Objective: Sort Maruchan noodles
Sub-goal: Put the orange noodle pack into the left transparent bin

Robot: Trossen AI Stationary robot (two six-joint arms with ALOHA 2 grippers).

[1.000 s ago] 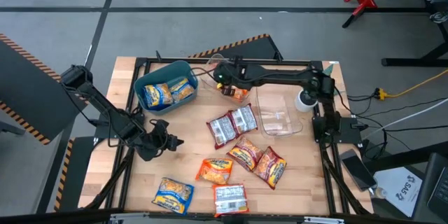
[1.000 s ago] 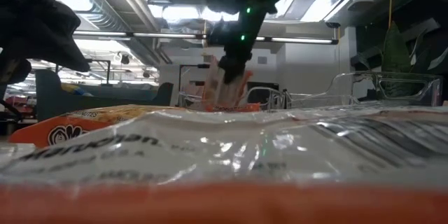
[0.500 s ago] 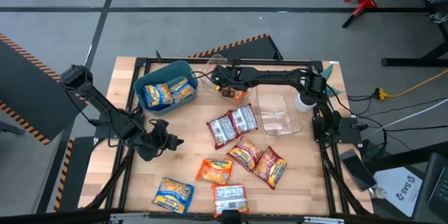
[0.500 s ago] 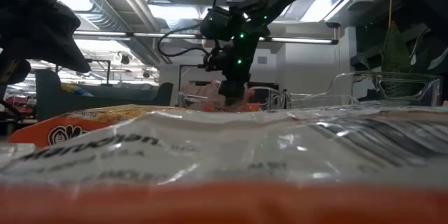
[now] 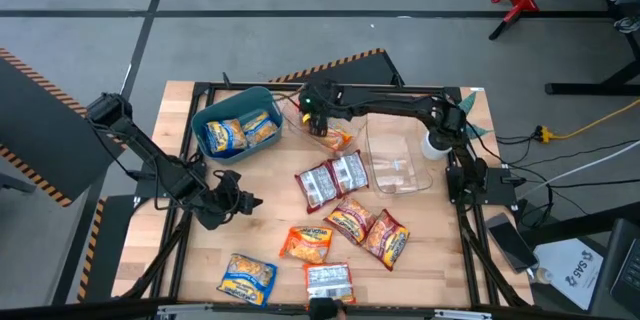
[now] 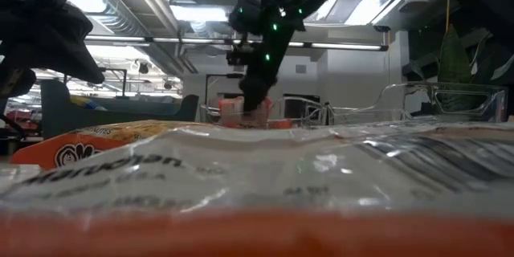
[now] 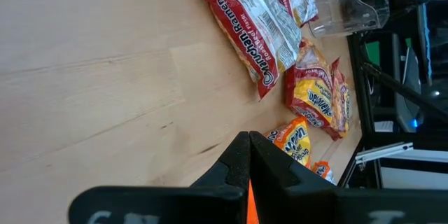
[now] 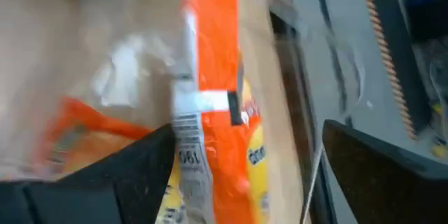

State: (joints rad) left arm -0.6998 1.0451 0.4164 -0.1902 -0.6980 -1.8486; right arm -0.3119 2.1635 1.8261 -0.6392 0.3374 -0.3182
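Note:
Maruchan noodles packets lie scattered on the table: silvery-red ones (image 5: 332,180), red ones (image 5: 368,228), an orange one (image 5: 307,244) and a blue-yellow one (image 5: 248,278). More blue-yellow packets (image 5: 238,132) lie in the teal bin (image 5: 205,115). My right gripper (image 5: 318,120) is open at the far centre, over an orange packet (image 8: 217,77) that lies in a clear container (image 6: 301,111). In the right wrist view the packet shows between the spread fingers (image 8: 378,168). My left gripper (image 5: 240,203) waits shut at the left, well above the table top. My right gripper comes from above with its fingers on either side of the orange packet (image 5: 336,140). I cannot tell whether a finger touches it.
A second clear container (image 5: 398,165) stands right of centre, with a white round thing (image 5: 437,143) beside it. A silvery packet (image 6: 241,169) close to the low camera hides most of the table top in that view. Bare wood lies between my left gripper and the packets.
My right gripper has gone down and a little toward the table's left edge. The orange packet that hung upright below it has come down into the clear container.

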